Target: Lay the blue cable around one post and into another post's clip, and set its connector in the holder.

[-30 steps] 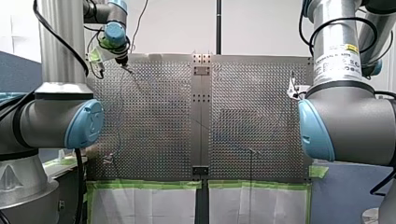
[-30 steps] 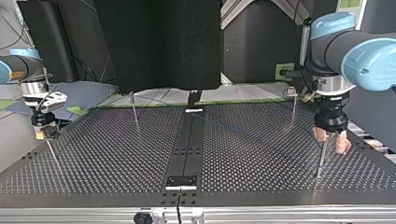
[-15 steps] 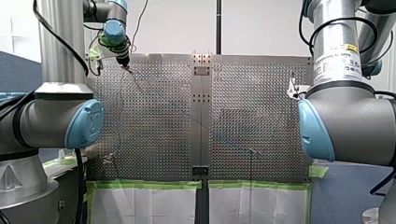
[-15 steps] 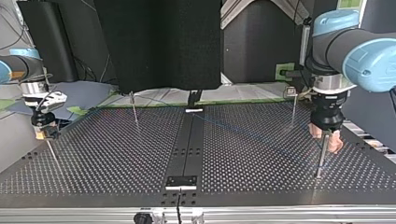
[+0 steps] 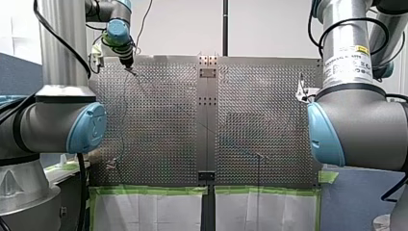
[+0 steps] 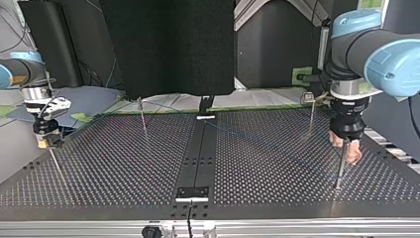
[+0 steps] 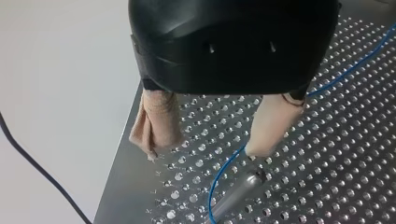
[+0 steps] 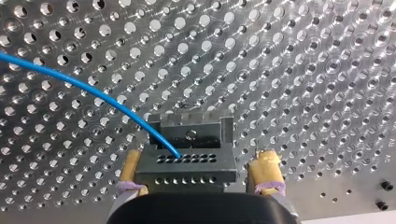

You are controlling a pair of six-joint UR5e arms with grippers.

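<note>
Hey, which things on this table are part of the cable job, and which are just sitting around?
In the job: blue cable; connector, between my right gripper's open fingers; posts; my left gripper, open over one post.

Just lying about: green tape; white sheets; black screen behind the perforated table.

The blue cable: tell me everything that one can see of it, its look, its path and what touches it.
The blue cable is thin, smooth, apparently plastic-coated. In the right wrist view it curves across the perforated plate and its end enters the black connector at my right gripper. In the left wrist view it crosses the plate, passes behind one beige finger of my open left gripper, and bends close beside a metal post; contact with the post is unclear.
</note>
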